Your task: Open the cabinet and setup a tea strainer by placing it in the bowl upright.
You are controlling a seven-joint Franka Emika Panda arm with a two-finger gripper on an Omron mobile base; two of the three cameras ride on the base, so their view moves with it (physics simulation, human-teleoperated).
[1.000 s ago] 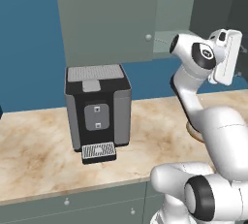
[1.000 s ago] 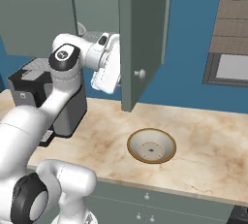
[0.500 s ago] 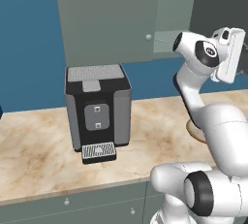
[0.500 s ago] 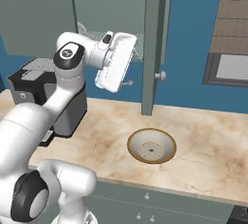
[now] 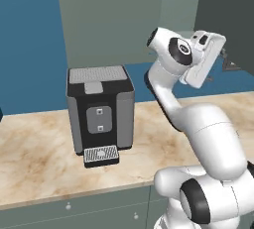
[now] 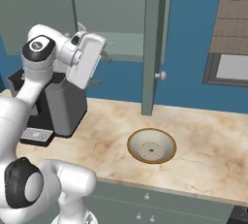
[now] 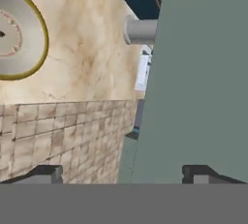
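The right door of the cabinet has swung much wider than it was a moment ago; now it stands edge-on to the right base view, with its small round knob poking out to the right; the pincer has moved clear of the door's inner side and its two tips have spread wide apart, with nothing between them; in the hand view the door fills the right side and the knob sticks out near the top, well away from the tips

This means the first part of the job looks done; the cabinet is open on the right side; the left door looks shut; the arm hangs in front of the open part, above the coffee machine

Now the things that hold stuff; the bowl sits on the bench, near the front edge and about the middle, just in front of the open door; it is tan with a pale inside, and it has nothing in it but a small dark mark at the bottom; the cabinet shelf shows as a pale strip behind the hand; I cannot make out the tea strainer on it, because the hand covers much of that spot; I think the next step is to reach in and find it
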